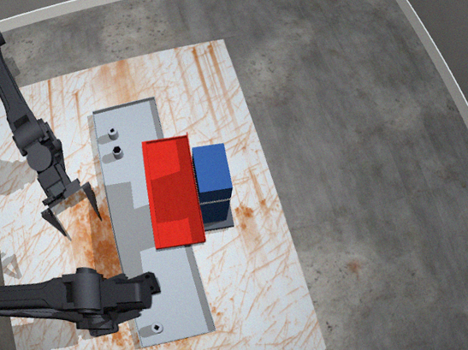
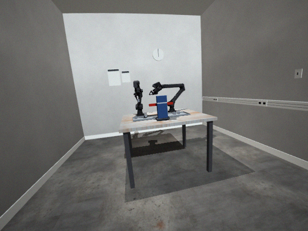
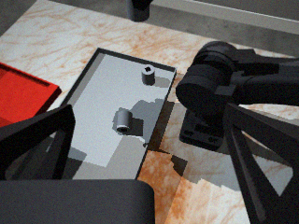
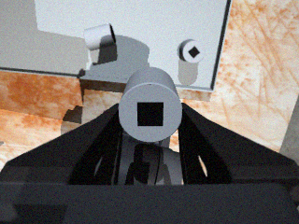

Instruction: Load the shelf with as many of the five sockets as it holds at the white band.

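The red shelf [image 1: 174, 196] [image 2: 152, 105] [image 3: 21, 95] hangs on the blue post [image 1: 212, 165] [image 2: 162, 111] at about the white band [image 2: 161, 102]. No socket shows on it. My right gripper [image 4: 149, 112] is shut on a grey socket, held upright above the tray's near edge. A socket [image 4: 99, 37] [image 3: 123, 120] lies on its side in the tray, and another socket [image 4: 192, 51] [image 3: 148, 76] [image 1: 156, 327] stands near the tray's end. Two sockets [image 1: 113, 133] [image 1: 116, 151] stand at the tray's other end. My left gripper [image 1: 85, 229] [image 3: 149, 112] is open and empty, on the shelf's arm side.
The long grey tray [image 1: 179, 282] [image 3: 89, 135] runs partly under the shelf. The right arm [image 1: 88, 290] reaches over the tray's lower end and hides part of it in the top view. The post stands on a dark base [image 1: 223, 225] behind the shelf.
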`<state>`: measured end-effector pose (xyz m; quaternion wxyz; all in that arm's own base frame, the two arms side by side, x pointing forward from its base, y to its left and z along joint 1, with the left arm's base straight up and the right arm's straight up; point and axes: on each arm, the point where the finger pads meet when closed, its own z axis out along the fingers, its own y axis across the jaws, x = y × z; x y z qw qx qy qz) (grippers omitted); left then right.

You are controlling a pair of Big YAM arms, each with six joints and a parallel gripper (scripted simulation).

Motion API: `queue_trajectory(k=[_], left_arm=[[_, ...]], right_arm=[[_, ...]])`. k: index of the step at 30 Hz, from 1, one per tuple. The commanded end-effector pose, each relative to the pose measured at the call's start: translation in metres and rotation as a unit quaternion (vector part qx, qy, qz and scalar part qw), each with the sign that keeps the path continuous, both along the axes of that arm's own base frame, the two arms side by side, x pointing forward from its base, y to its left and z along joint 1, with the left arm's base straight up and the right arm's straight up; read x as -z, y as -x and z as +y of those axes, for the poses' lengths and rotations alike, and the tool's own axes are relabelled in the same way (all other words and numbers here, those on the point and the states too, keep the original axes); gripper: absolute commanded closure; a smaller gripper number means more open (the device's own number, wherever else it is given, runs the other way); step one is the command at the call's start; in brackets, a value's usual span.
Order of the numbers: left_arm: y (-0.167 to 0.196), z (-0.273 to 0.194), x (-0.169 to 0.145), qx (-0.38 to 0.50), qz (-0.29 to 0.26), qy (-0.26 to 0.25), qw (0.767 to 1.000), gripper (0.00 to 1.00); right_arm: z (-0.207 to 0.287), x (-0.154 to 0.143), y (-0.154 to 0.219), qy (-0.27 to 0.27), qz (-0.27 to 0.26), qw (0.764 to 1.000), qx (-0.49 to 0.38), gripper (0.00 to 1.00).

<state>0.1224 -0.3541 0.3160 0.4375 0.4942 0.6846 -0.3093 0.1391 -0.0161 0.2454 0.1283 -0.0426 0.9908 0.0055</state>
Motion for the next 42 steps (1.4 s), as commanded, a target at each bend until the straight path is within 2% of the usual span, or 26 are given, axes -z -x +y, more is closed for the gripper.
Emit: queue_trajectory(k=[1,4,8,13,20,22,24,33,37,42], left_arm=[[-0.004,0.0,-0.028,-0.01,-0.001,0.024,1.0,0.0],[-0.015,0.008,-0.044,-0.028,-0.001,0.029,0.999,0.0],[-0.028,0.019,-0.054,-0.048,-0.004,0.026,0.998,0.0],[-0.072,0.075,-0.097,-0.14,-0.007,0.024,0.99,0.0],[-0.096,0.132,-0.134,-0.223,-0.009,0.023,0.975,0.0],[-0.099,0.142,-0.139,-0.238,-0.008,0.021,0.971,0.0],[-0.099,0.142,-0.139,-0.238,-0.008,0.021,0.971,0.0],[-0.1,0.159,-0.149,-0.259,-0.01,0.024,0.965,0.0],[-0.1,0.159,-0.149,-0.26,-0.011,0.024,0.965,0.0],[-0.1,0.159,-0.149,-0.26,-0.01,0.023,0.965,0.0]], right_arm=[[0.001,-0.05,-0.002,0.005,-0.031,0.999,0.009,0.74],[0.005,-0.058,-0.005,0.002,-0.05,0.998,0.023,0.74],[0.011,-0.057,-0.01,-0.007,-0.045,0.998,0.042,0.74],[0.039,-0.053,-0.029,-0.021,-0.044,0.997,0.056,0.74],[0.108,-0.045,-0.073,-0.024,-0.037,0.998,0.041,0.74],[0.132,-0.041,-0.087,-0.023,-0.035,0.999,0.034,0.74],[0.132,-0.041,-0.087,-0.023,-0.035,0.999,0.034,0.74],[0.225,-0.023,-0.139,-0.02,-0.02,1.0,0.009,0.74],[0.249,-0.018,-0.153,-0.02,-0.016,1.0,0.003,0.74],[0.254,-0.019,-0.158,-0.023,-0.017,1.0,0.003,0.74]])
